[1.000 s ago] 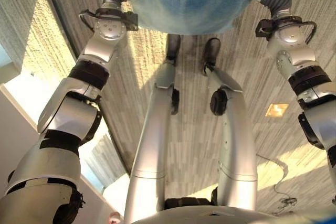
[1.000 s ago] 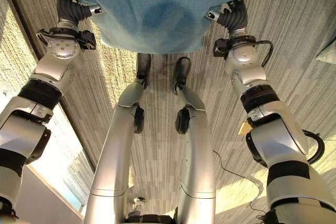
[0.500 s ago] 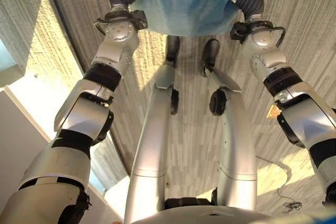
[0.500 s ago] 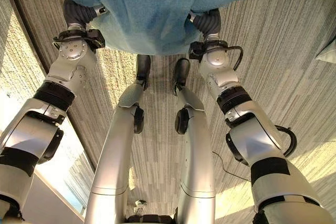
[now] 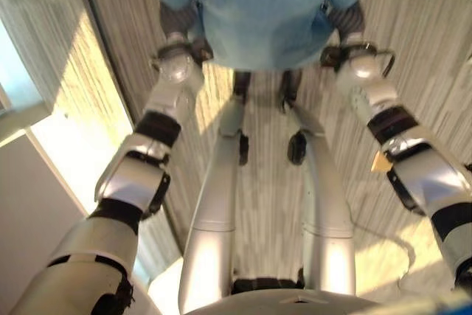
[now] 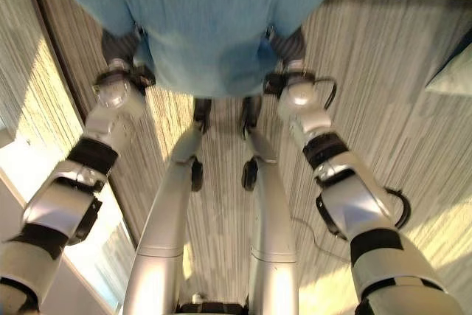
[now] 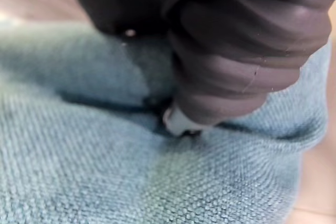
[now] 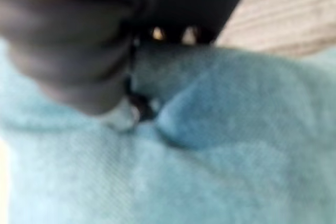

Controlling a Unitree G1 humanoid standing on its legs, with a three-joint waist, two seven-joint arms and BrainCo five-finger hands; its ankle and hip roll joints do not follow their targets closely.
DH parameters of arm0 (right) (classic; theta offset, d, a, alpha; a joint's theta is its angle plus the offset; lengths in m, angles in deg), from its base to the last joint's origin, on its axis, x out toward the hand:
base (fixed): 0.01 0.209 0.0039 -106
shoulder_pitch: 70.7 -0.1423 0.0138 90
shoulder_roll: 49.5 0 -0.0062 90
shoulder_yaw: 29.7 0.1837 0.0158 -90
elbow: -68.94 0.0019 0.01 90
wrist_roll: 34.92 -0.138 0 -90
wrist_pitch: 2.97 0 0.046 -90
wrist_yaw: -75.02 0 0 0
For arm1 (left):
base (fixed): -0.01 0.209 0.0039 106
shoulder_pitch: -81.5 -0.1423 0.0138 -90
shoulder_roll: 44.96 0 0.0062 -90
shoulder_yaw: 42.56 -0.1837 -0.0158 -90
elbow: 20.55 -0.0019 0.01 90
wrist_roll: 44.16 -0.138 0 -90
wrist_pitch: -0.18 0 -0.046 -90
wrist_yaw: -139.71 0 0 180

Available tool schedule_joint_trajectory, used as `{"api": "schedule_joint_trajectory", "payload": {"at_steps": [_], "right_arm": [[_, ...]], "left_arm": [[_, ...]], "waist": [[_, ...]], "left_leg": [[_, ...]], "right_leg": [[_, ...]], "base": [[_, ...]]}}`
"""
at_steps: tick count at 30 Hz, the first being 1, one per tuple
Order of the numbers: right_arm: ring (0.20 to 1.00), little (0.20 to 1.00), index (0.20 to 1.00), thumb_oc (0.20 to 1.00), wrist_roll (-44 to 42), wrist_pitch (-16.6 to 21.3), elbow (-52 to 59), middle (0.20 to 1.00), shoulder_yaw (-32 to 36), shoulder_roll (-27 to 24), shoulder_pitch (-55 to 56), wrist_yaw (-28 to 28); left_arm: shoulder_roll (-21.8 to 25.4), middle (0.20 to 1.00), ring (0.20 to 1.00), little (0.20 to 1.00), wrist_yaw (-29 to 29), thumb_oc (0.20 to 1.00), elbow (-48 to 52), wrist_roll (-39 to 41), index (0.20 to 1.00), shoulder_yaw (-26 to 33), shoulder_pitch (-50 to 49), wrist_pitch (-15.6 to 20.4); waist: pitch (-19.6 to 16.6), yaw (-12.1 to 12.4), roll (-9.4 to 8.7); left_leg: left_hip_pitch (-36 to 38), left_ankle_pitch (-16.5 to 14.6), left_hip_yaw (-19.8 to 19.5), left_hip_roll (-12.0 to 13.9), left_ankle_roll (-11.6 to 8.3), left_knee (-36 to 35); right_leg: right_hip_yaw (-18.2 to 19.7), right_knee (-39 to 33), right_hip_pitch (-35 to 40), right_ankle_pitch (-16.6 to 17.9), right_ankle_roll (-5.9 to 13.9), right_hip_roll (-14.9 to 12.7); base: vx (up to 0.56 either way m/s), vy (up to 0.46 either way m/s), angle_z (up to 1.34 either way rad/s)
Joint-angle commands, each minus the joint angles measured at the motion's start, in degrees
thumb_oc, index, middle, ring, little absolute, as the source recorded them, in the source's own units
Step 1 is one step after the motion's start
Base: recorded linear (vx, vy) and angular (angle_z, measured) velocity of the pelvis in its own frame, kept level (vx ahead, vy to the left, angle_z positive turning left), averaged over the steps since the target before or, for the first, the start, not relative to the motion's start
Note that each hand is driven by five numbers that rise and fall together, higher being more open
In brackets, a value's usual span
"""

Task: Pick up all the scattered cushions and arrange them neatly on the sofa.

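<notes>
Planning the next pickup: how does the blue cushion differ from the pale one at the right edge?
The blue cushion is pressed between the left hand and right hand; the pale cushion lies on the floor, untouched. The blue cushion is teal, the pale cushion off-white.

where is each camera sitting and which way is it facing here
Left eye view: on the head, looking down at the blue cushion over the striped carpet; both arms reach to it.
Right eye view: the same scene from slightly aside, plus another cushion on the carpet.
Left wrist view: against the blue cushion, beside the left hand and its dark cover.
Right wrist view: likewise close, beside the right hand.
Shared: all four show the blue cushion, held between both hands.
</notes>
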Motion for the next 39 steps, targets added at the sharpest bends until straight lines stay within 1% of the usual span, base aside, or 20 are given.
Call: {"api": "schedule_joint_trajectory", "payload": {"at_steps": [1,2,5,6,7,9,11,12,13,14,15,16,20,22,27,28,30,34,38,39], "right_arm": [[0.2,0.2,0.2,0.2,6.3,6.6,11.5,0.2,-0.2,7.1,-0.1,3.9],[0.2,0.2,0.2,0.2,7.3,6.4,13.1,0.2,1.2,7.4,3.9,4.6],[0.2,0.2,0.2,0.2,8.1,6.8,15.0,0.2,2.6,8.1,8.9,4.9],[0.2,0.2,0.2,0.2,8.5,7.2,17.4,0.2,4.0,8.8,13.4,5.5],[0.2,0.2,0.2,0.2,8.5,7.1,17.6,0.2,4.0,8.8,13.7,5.4],[0.2,0.2,0.2,0.2,8.4,7.5,20.4,0.2,5.8,9.9,20.4,6.7],[0.2,0.2,0.2,0.2,7.6,7.7,21.4,0.2,6.0,10.4,22.9,7.3],[0.2,0.2,0.2,0.2,7.6,7.6,22.4,0.2,6.8,10.6,26.9,8.0],[0.2,0.2,0.2,0.2,7.6,7.6,22.4,0.2,6.8,10.6,26.9,8.0],[0.2,0.2,0.2,0.2,7.8,7.3,22.7,0.2,7.6,10.7,31.1,8.5],[0.2,0.2,0.2,0.2,7.8,7.3,22.8,0.2,7.6,10.7,31.2,8.5],[0.2,0.2,0.2,0.2,9.3,6.2,23.5,0.2,8.5,10.6,35.9,8.9],[0.2,0.2,0.2,0.2,12.7,4.3,22.6,0.2,9.9,10.7,40.9,9.8],[0.2,0.2,0.2,0.2,14.8,3.0,22.7,0.2,11.4,9.3,43.3,10.2],[0.2,0.2,0.2,0.2,16.0,2.3,22.8,0.2,13.6,8.0,46.7,10.6],[0.2,0.2,0.2,0.2,16.2,2.2,22.7,0.2,14.6,7.6,48.2,10.7],[0.2,0.2,0.2,0.2,15.7,2.4,22.8,0.2,14.7,7.4,48.4,10.5],[0.2,0.2,0.2,0.2,15.7,1.9,23.7,0.2,15.3,7.4,49.5,10.7],[0.2,0.2,0.2,0.2,16.4,1.6,24.5,0.2,16.4,7.0,50.0,9.9],[0.2,0.2,0.2,0.2,16.4,1.2,24.5,0.2,16.1,7.2,49.8,10.2]], "left_arm": [[-7.0,0.2,0.2,0.2,7.4,0.2,10.3,-2.8,0.2,-2.4,0.1,7.8],[-8.2,0.2,0.2,0.2,8.4,0.2,12.1,-3.6,0.2,-2.2,-3.8,7.7],[-9.1,0.2,0.2,0.2,9.3,0.2,13.8,-4.0,0.2,-1.8,-7.0,7.9],[-9.6,0.2,0.2,0.2,10.1,0.2,15.6,-5.6,0.2,-2.2,-10.7,7.7],[-9.6,0.2,0.2,0.2,10.0,0.2,15.8,-5.7,0.2,-2.2,-10.9,7.7],[-10.0,0.2,0.2,0.2,11.4,0.2,18.5,-6.5,0.2,-2.4,-17.0,7.6],[-10.2,0.2,0.2,0.2,11.8,0.2,19.4,-6.3,0.2,-1.9,-19.2,7.8],[-10.2,0.2,0.2,0.2,12.9,0.2,20.9,-6.4,0.2,-1.8,-23.4,7.5],[-10.2,0.2,0.2,0.2,12.9,0.2,20.9,-6.4,0.2,-1.8,-23.4,7.5],[-9.7,0.2,0.2,0.2,14.1,0.2,21.5,-6.8,0.2,-1.4,-27.8,7.0],[-9.7,0.2,0.2,0.2,14.1,0.2,21.5,-6.8,0.2,-1.4,-27.8,7.0],[-9.8,0.2,0.2,0.2,15.5,0.2,20.9,-6.6,0.2,-0.8,-32.2,6.2],[-9.4,0.2,0.2,0.2,17.4,0.2,20.2,-7.1,0.2,-0.1,-38.4,5.0],[-7.7,0.2,0.2,0.2,18.2,0.2,20.2,-10.4,0.2,0.4,-41.3,4.2],[-7.1,0.2,0.2,0.2,18.5,0.2,18.7,-12.3,0.2,1.3,-43.4,3.1],[-7.5,0.2,0.2,0.2,18.7,0.2,17.8,-12.0,0.2,1.6,-43.7,3.1],[-7.7,0.2,0.2,0.2,18.5,0.2,17.3,-11.6,0.2,1.7,-43.7,3.4],[-8.0,0.2,0.2,0.2,18.3,0.2,17.6,-11.8,0.2,1.9,-44.9,2.8],[-7.9,0.2,0.2,0.2,18.7,0.2,18.6,-13.1,0.2,2.0,-45.4,2.1],[-7.9,0.2,0.2,0.2,18.9,0.2,18.8,-13.0,0.2,2.3,-45.6,2.1]], "waist": [[-8.2,-2.4,3.04],[-8.6,-2.2,3.11],[-9.2,-2.0,3.07],[-9.9,-2.0,3.11],[-9.8,-2.0,3.12],[-10.6,-1.9,3.0],[-10.9,-1.7,2.99],[-11.5,-2.0,2.68],[-11.5,-2.0,2.68],[-12.5,-2.0,2.61],[-12.3,-2.0,2.61],[-13.7,-2.1,2.55],[-16.7,-1.2,3.17],[-18.8,-0.8,3.17],[-20.6,-1.6,2.67],[-20.8,-2.0,2.4],[-20.7,-2.1,1.57],[-21.7,-1.6,0.67],[-22.1,0.2,0.77],[-22.7,0.4,0.82]], "left_leg": [[2.7,-11.9,-4.9,-2.2,1.43,4.1],[8.4,-11.4,-5.4,-2.3,1.09,0.7],[13.8,-11.1,-5.7,-2.2,0.75,-2.4],[18.8,-11.1,-5.7,-2.0,0.48,-4.8],[19.2,-11.1,-5.8,-2.0,0.47,-5.1],[26.8,-11.2,-5.9,-1.8,0.16,-7.2],[29.5,-11.2,-5.9,-1.6,-0.03,-8.1],[33.5,-9.6,-5.6,-1.8,-0.09,-9.5],[33.6,-9.6,-5.6,-1.8,-0.09,-9.5],[38.0,-9.8,-5.4,-1.9,-0.28,-10.2],[38.2,-9.8,-5.4,-1.8,-0.28,-10.3],[42.8,-10.0,-5.2,-1.7,-0.4,-11.8],[50.8,-9.8,-4.5,-1.3,-0.19,-16.0],[55.9,-9.5,-3.8,-0.5,-0.22,-18.1],[61.0,-9.7,-4.0,0.7,-1.28,-18.6],[60.5,-7.9,-3.8,1.7,-3.0,-16.4],[59.3,-7.2,-3.9,1.9,-3.57,-12.5],[56.8,-9.4,-4.3,0.4,-2.18,-12.1],[51.0,-5.8,-5.5,-2.3,-2.49,-14.8],[51.6,-6.0,-6.1,-2.4,-2.27,-15.8]], "right_leg": [[-4.2,-4.0,5.0,-2.0,7.36,-2.3],[-4.5,-7.1,9.9,-1.6,7.43,-2.8],[-4.9,-9.8,14.7,-1.2,7.55,-2.9],[-5.4,-12.2,19.3,-0.8,7.65,-3.2],[-5.4,-12.4,19.7,-0.8,7.65,-3.2],[-6.1,-15.7,27.6,-0.5,7.67,-3.5],[-6.2,-16.8,30.4,-0.4,7.7,-3.6],[-6.6,-20.1,35.4,1.6,7.41,-4.0],[-6.6,-20.1,35.4,1.6,7.41,-4.0],[-6.6,-22.3,40.6,1.9,7.39,-3.9],[-6.6,-22.4,40.7,2.0,7.39,-3.8],[-6.4,-25.2,46.0,2.4,7.46,-3.3],[-6.2,-28.8,54.2,2.8,8.07,-2.3],[-5.8,-30.9,59.4,2.4,8.32,-1.8],[-5.0,-32.6,65.1,1.1,7.68,-0.8],[-5.0,-33.3,67.2,0.3,7.1,-0.6],[-5.3,-34.0,68.9,0.3,6.72,-0.9],[-4.7,-35.1,70.7,0.0,7.17,-1.7],[-2.4,-36.3,73.3,-0.4,7.44,-0.7],[-1.3,-36.4,73.6,-0.8,7.62,-0.4]], "base": [[-0.07,-0.093,0.09],[-0.06,-0.076,0.08],[-0.04,-0.063,0.03],[0.0,0.0,0.0],[-0.02,-0.064,-0.04],[0.0,-0.064,0.01],[-0.02,-0.034,-0.03],[-0.04,-0.017,-0.06],[0.0,-0.041,-0.04],[0.04,-0.025,0.02],[0.15,-0.051,0.01],[0.14,-0.026,0.03],[0.16,-0.005,-0.15],[0.19,-0.031,-0.24],[0.16,-0.057,-0.04],[0.09,-0.056,0.23],[0.1,-0.051,0.23],[0.11,0.001,0.06],[0.18,0.066,-0.08],[0.32,0.184,-0.58]]}}
